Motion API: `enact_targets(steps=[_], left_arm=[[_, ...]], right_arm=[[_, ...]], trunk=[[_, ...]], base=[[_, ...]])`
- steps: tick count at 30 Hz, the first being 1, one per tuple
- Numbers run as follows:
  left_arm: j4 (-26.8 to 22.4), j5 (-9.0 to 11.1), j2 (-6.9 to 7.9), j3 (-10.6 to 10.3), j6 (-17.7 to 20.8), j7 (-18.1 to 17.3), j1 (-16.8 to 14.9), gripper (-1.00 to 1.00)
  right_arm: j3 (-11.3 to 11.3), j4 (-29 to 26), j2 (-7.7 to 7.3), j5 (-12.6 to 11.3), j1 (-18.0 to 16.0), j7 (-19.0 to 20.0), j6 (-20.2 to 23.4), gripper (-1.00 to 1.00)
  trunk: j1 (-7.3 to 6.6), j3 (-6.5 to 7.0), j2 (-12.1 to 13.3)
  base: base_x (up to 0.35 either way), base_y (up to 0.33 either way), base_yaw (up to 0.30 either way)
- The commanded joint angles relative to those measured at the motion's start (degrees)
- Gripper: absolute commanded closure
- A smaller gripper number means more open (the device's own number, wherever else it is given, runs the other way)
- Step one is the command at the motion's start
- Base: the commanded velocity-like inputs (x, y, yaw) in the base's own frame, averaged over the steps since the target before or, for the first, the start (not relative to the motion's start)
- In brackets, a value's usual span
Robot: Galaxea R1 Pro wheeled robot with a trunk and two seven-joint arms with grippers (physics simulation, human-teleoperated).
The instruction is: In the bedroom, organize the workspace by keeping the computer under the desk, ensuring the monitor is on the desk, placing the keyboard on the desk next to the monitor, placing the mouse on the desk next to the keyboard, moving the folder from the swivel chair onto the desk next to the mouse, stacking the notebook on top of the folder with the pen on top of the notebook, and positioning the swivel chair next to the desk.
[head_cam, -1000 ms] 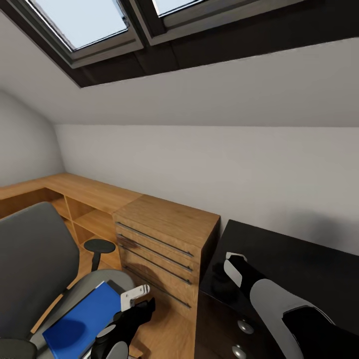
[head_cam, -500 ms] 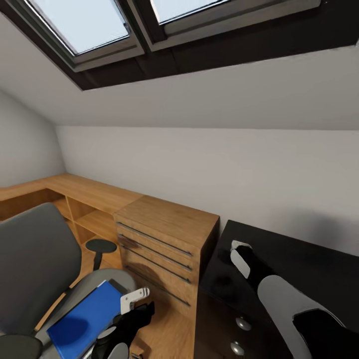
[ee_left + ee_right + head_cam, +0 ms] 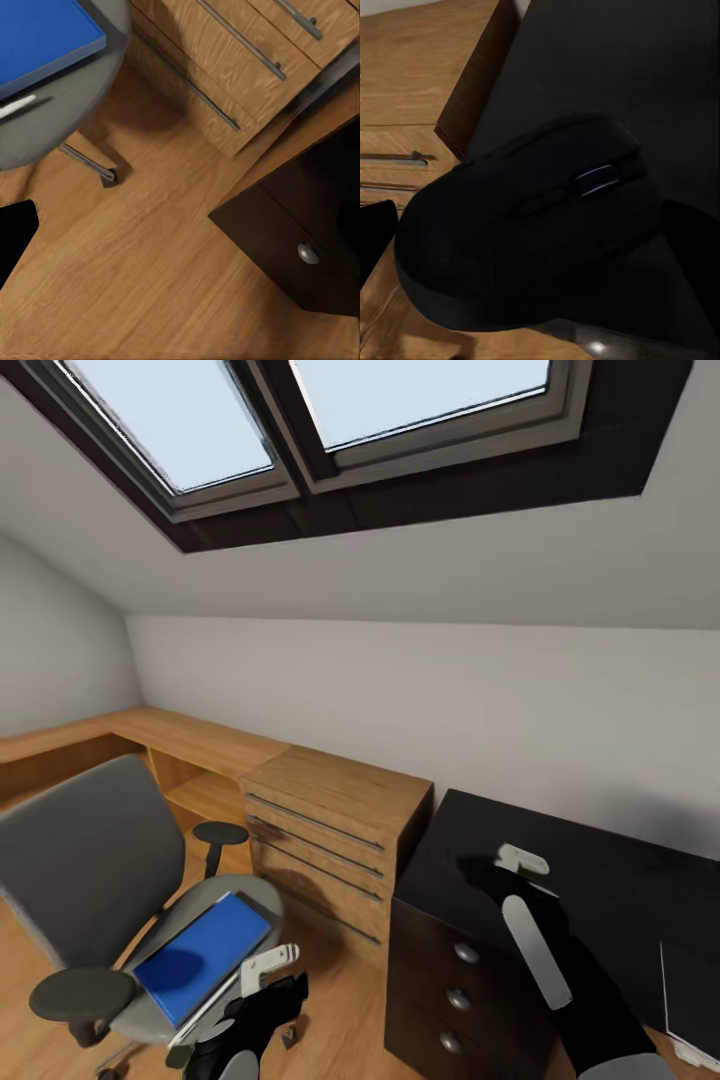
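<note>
The dark grey mouse is held close in my right gripper, just above the left end of the desk's glossy black top. Below it the dark drawer unit shows its round silver knobs. The swivel chair stands to the desk's left, and the bright blue folder lies flat on its grey seat. My left gripper hangs open and empty beside the seat's front edge, over the floor. A black corner of the monitor shows on the desk at the far right.
A light-wood cabinet with long bar handles stands between chair and desk, joined to low wooden shelving along the left wall. Wooden floor lies between the chair's base and the drawer unit. A sloped ceiling with skylights hangs overhead.
The camera has moved, so the whole view shifted and more of the drawers and the monitor corner show. My right gripper has carried the mouse a little further right over the desk.
</note>
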Motion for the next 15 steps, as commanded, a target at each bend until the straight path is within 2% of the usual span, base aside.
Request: enact_targets(steps=[1,5,7,8,10,11,12,13,15], left_arm=[[-0.07,0.34,0.05,-0.14,0.10,0.48,-0.06,-1.00],[0.58,0.33,0.05,-0.30,0.15,0.30,-0.03,-1.00],[3.21,0.17,0.00,-0.65,0.07,0.25,-0.04,-1.00],[10.84,0.05,0.04,-2.40,-0.05,0.25,-0.01,-1.00],[13.98,-0.17,0.00,-3.17,-0.07,0.24,-0.01,-1.00],[21.76,-0.98,0.05,-8.66,-5.48,0.23,-0.02,-1.00],[25.45,-1.07,0.05,-11.45,-8.49,0.19,-0.01,-1.00],[30.01,-1.18,0.05,-14.61,-14.02,0.17,-0.04,-1.00],[31.22,-1.21,0.08,-15.39,-15.91,0.19,-0.03,-1.00]], right_arm=[[0.02,-0.48,-0.09,-0.67,0.12,-0.70,0.29,1.00],[-0.45,-3.85,-0.08,-0.92,0.71,-1.22,1.03,1.00],[-0.63,-4.94,-0.08,-0.99,0.80,-1.35,1.51,1.00],[-1.74,-5.76,-0.03,-1.02,0.96,-1.38,2.86,1.00],[-1.93,-5.84,0.03,-0.98,0.99,-1.50,2.97,1.00],[-2.29,-5.72,0.16,-1.03,1.03,-3.05,2.95,1.00],[-2.30,-5.66,0.17,-1.03,1.03,-3.08,2.93,1.00],[-2.34,-5.55,0.18,-1.03,1.03,-3.12,2.93,1.00],[-2.35,-5.52,0.18,-1.03,1.03,-3.12,2.94,1.00]], trunk=[[-0.26,0.11,0.37],[-1.14,0.83,1.97],[-1.58,1.19,2.77],[-1.80,1.37,3.18],[-2.24,1.73,3.98],[-2.46,1.91,4.38],[-2.68,2.09,4.78],[-2.90,2.27,5.18],[-3.33,2.63,5.98]], base=[[-0.313,0.000,0.000],[-0.134,0.000,0.000],[-0.034,0.000,0.000],[-0.004,0.000,0.000],[-0.003,0.000,0.000],[0.000,0.000,-0.017],[0.000,0.000,-0.123],[0.000,0.000,-0.229],[0.000,0.000,-0.252]])
